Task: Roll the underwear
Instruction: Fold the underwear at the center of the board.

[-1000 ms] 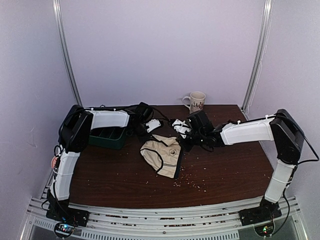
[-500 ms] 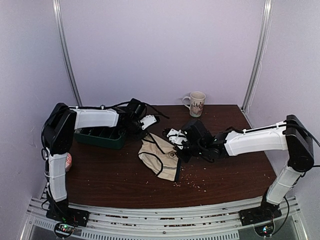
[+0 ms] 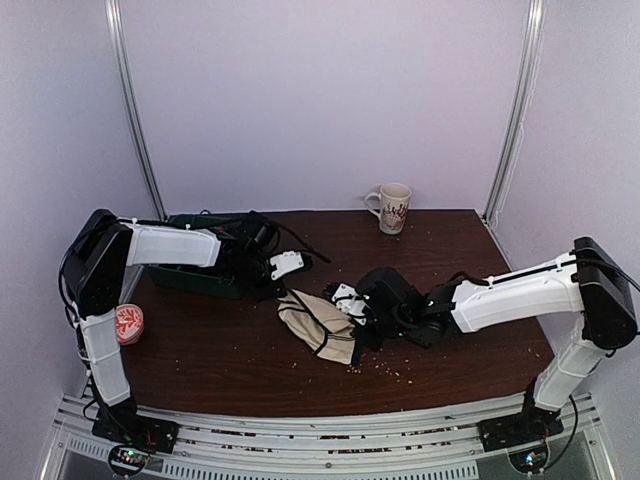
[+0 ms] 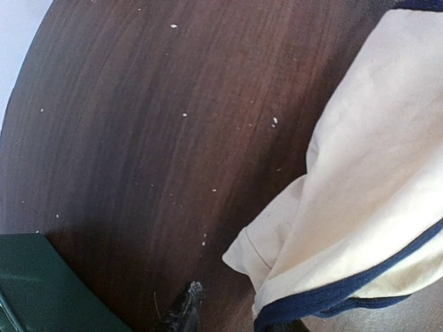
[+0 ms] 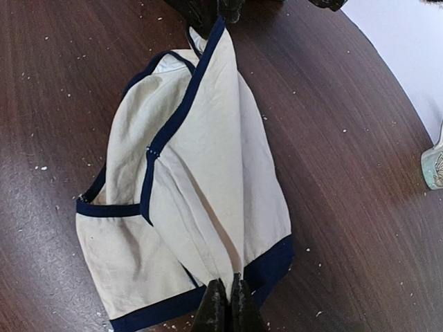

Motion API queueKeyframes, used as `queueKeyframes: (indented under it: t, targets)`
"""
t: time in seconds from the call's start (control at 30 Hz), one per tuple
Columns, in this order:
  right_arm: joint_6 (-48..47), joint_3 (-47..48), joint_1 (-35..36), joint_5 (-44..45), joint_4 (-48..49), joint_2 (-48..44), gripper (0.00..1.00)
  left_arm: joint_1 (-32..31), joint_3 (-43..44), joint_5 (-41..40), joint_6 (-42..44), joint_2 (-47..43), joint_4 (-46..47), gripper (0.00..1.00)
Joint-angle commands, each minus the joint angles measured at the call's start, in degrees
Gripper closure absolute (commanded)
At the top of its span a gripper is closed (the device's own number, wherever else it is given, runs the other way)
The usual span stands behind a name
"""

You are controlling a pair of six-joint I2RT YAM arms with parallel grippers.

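The underwear (image 3: 318, 324) is cream cloth with navy trim, lying folded and bunched on the dark wooden table (image 3: 450, 250). My right gripper (image 3: 352, 306) is shut on a raised fold of it near the navy waistband; in the right wrist view the fingertips (image 5: 213, 299) pinch that fold of the underwear (image 5: 201, 173). My left gripper (image 3: 287, 265) hovers just up and left of the cloth, one finger still touching its corner. In the left wrist view, one dark fingertip (image 4: 184, 303) shows at the bottom edge, and the jaws stand apart beside a corner of the underwear (image 4: 360, 173).
A green tray (image 3: 205, 272) sits at the back left, under the left arm. A patterned mug (image 3: 392, 207) stands at the back edge. A small round red-patterned thing (image 3: 128, 324) lies at the left edge. Crumbs (image 3: 385, 365) are scattered over the wood.
The left gripper has let go of the underwear, opened and drawn back to the left. The right gripper has pulled its fold toward the near edge, so the cloth lies narrower.
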Motion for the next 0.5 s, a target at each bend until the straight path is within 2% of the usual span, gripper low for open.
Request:
queueKeyframes:
  t: [0.0, 0.23, 0.37, 0.47]
  targets:
    - [2.0, -2.1, 2.1, 2.4, -1.8, -1.4, 1.0, 0.2, -1.8, 3.3, 3.0, -1.6, 0.8, 0.67]
    - [2.8, -4.1, 4.5, 1.5, -1.6, -2.1, 0.99, 0.2, -3.0, 4.0, 3.9, -1.8, 0.6, 0.66]
    - [3.3, -4.2, 6.7, 4.6, -3.3, -2.0, 0.73, 0.2, -3.0, 4.6, 4.1, -1.9, 0.1, 0.59]
    - [3.6, -4.3, 8.7, 9.6, -4.5, -2.6, 0.65, 0.2, -3.1, 5.6, 4.2, -2.3, -0.6, 0.55]
